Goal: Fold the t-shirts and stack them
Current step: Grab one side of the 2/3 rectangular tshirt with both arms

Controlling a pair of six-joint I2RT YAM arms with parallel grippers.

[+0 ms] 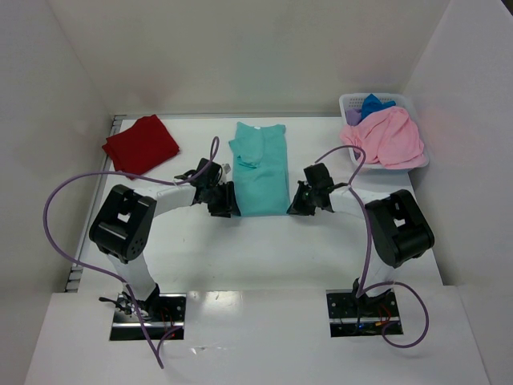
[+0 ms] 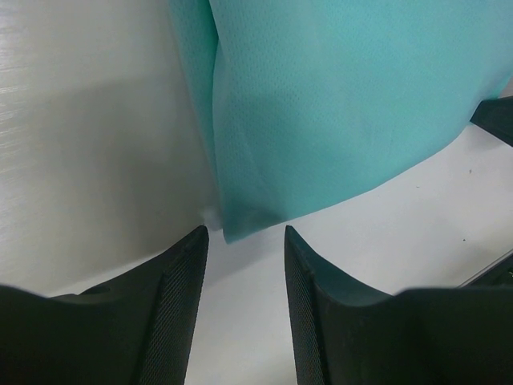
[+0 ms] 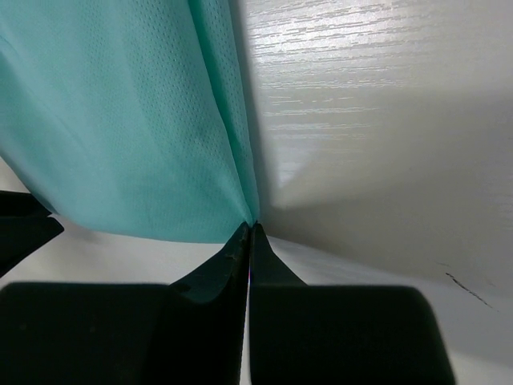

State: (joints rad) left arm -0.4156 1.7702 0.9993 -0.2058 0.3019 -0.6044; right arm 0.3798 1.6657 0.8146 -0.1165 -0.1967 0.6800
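Teal t-shirt (image 1: 260,168) lies between red t-shirt (image 1: 141,144) and basket (image 1: 357,98).

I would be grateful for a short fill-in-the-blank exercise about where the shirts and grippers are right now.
The right gripper is ___ on a near corner of the teal t-shirt.
The left gripper stands ___ at its other near corner.
The dark red t-shirt lies folded at the table's far ___.
The pink t-shirt drapes over the white basket at the far ___.
Answers: shut, open, left, right.
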